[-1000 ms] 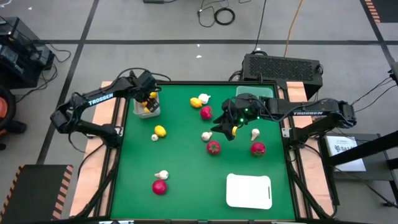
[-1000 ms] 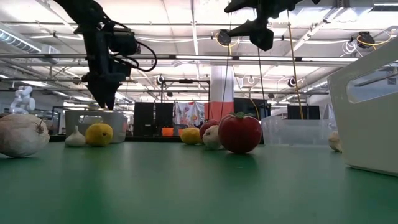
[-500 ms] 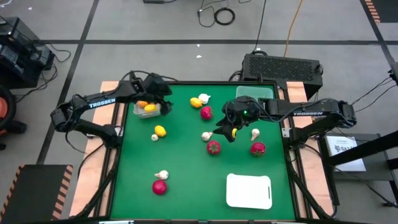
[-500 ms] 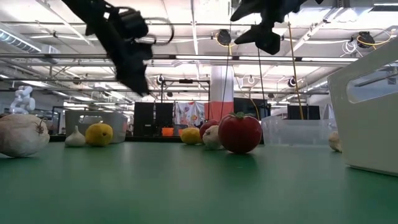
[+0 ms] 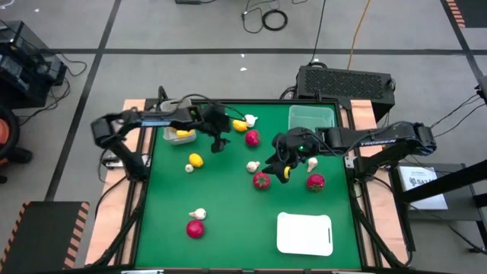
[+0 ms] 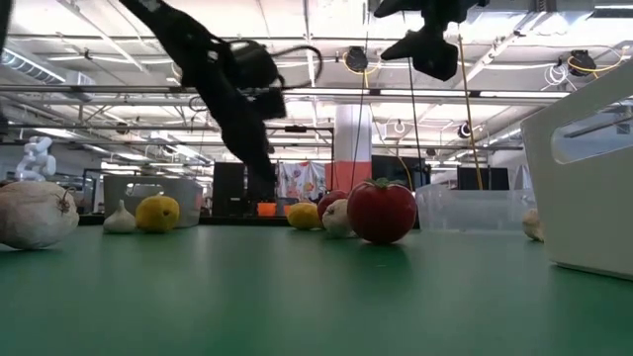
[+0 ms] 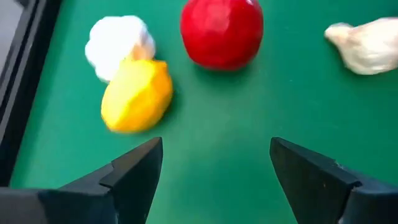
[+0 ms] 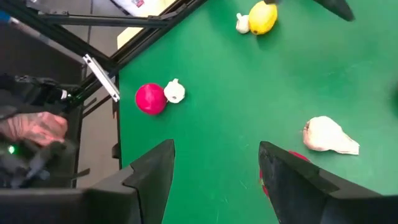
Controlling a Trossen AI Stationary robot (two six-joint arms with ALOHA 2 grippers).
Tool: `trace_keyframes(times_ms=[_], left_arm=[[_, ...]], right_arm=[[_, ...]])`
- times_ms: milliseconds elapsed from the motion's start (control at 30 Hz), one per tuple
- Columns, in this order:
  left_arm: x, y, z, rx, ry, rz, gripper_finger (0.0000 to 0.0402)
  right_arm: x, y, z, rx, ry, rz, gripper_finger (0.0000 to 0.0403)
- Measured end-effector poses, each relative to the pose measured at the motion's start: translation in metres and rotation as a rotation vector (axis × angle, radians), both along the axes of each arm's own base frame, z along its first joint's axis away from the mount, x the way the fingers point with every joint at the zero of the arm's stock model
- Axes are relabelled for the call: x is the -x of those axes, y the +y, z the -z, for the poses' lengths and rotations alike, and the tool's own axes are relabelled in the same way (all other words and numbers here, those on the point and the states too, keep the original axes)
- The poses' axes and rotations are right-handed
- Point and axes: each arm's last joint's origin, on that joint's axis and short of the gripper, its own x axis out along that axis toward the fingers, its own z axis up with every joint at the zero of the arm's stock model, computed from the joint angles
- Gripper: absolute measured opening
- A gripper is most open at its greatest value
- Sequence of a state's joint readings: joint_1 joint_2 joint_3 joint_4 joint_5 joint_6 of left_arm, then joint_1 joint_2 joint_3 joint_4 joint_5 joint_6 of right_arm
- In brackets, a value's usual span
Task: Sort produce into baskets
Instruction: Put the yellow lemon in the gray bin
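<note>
My left gripper (image 5: 221, 144) is open and empty above the green table's far middle. Ahead of it lie a yellow lemon (image 7: 137, 96), a white garlic bulb (image 7: 118, 40) and a red piece (image 7: 222, 31). My right gripper (image 5: 280, 167) is open above the table, right of centre, close to a garlic bulb (image 5: 253, 166) and a red piece (image 5: 262, 180). The right wrist view shows nothing between its fingers (image 8: 214, 180); a yellow spot (image 5: 286, 172) shows by its tip from above. The translucent bin (image 5: 180, 134) at the far left holds yellow pieces.
A greenish clear bin (image 5: 312, 118) stands at the far right and a white tray (image 5: 304, 233) at the near right. Loose pieces include a lemon (image 5: 196, 160), a red piece (image 5: 315, 182) and a garlic bulb (image 5: 198, 214). A person's hand (image 8: 31, 127) shows beyond the table's edge.
My left gripper has swung from above the translucent bin toward the table's right and come lower, over the far middle near the lemon and red piece. My right gripper has shifted a little toward the near edge.
</note>
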State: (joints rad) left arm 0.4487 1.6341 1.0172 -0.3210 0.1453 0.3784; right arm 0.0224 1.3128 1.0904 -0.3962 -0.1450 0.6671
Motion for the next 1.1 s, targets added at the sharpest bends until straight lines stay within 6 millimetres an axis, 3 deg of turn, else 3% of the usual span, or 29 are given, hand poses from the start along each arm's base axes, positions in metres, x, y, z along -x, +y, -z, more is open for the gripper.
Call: trace_keyframes(times_ms=[233, 467, 633, 967, 1100], left_arm=[[-0.034, 0.024, -0.007, -0.157, 0.014, 0.110, 0.0301], [-0.061, 0.049, 0.011, -0.172, 0.230, 0.202, 0.0301], [-0.080, 0.060, 0.006, -0.246, 0.228, 0.209, 0.0301], [-0.080, 0.063, 0.011, -0.200, 0.328, 0.278, 0.0301], [-0.081, 0.066, 0.026, -0.164, 0.361, 0.260, 0.0301]], right_arm=[[0.001, 0.015, 0.001, -0.003, 0.012, 0.058, 0.0224], [0.003, 0.030, 0.001, -0.011, 0.020, 0.087, 0.0224], [0.005, 0.037, 0.002, -0.015, 0.027, 0.111, 0.0224], [0.008, 0.050, 0.003, -0.007, 0.039, 0.134, 0.0224], [0.010, 0.053, 0.003, 0.014, 0.041, 0.145, 0.0224]])
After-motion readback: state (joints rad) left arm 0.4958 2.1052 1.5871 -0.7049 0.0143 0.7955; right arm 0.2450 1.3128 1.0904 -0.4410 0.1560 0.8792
